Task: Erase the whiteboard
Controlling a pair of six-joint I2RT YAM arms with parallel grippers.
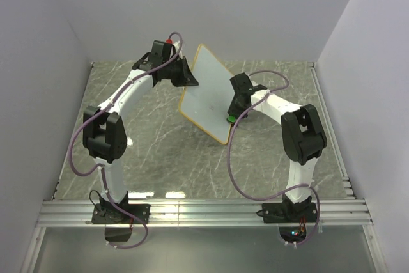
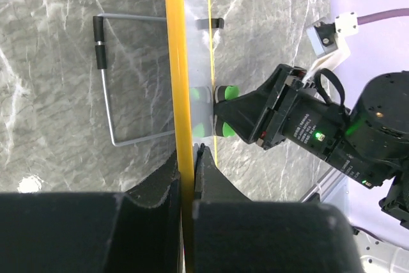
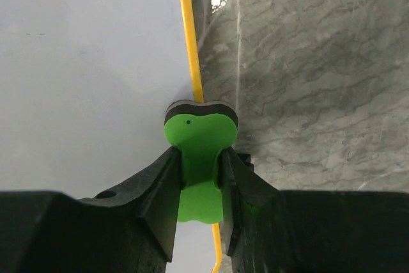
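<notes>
From above, the whiteboard [image 1: 206,94] stands tilted on edge mid-bench [image 1: 160,151], with the left gripper [image 1: 190,81] at its far-left edge and the right gripper [image 1: 231,116] at its face.

Left wrist: the left gripper is clamped tight on the board's yellow frame [image 2: 176,62].

Right wrist: the right gripper pinches a green eraser [image 3: 200,133], whose dark end meets the white surface beside the frame.

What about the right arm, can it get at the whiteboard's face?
Likely yes: the left gripper holds the whiteboard up by its edge, and the right gripper holds a green eraser against its face.
</notes>
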